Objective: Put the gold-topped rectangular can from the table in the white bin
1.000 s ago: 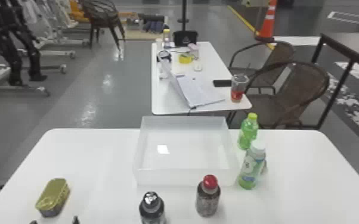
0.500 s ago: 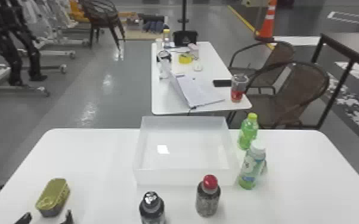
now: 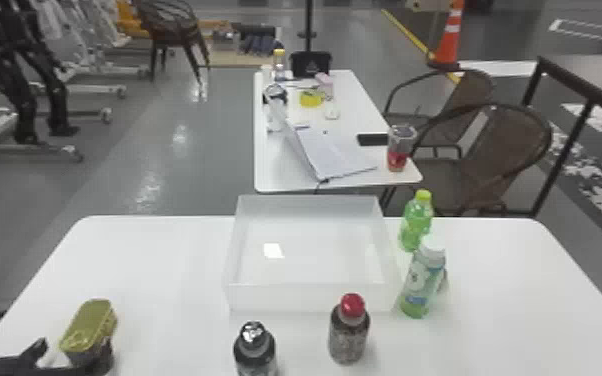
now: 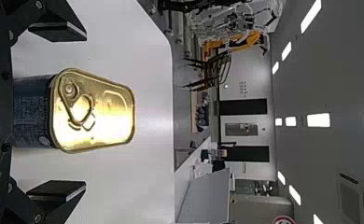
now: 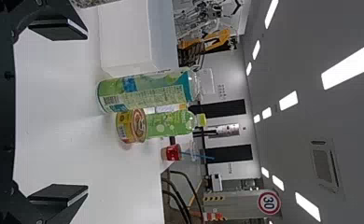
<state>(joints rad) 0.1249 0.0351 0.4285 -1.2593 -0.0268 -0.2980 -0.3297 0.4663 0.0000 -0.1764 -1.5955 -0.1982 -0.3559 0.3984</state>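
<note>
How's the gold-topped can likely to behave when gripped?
The gold-topped can is probably stiff, given its rimmed metal lid. That shiny lid may be slippery if touched. Its rounded-rectangular shape should make rolling unlikely.

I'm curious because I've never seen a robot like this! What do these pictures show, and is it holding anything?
This two-armed robot works at a white table. One picture looks down from its head; two come from its wrists and lie sideways.

On the table are a white plastic bin, a gold-topped rectangular can, a dark red-capped bottle, a dark silvery-capped bottle, a green yellow-capped bottle, a green white-capped bottle and a small round can.

Nothing is held: the left gripper is open around the rectangular can, the right gripper open and empty.
</note>
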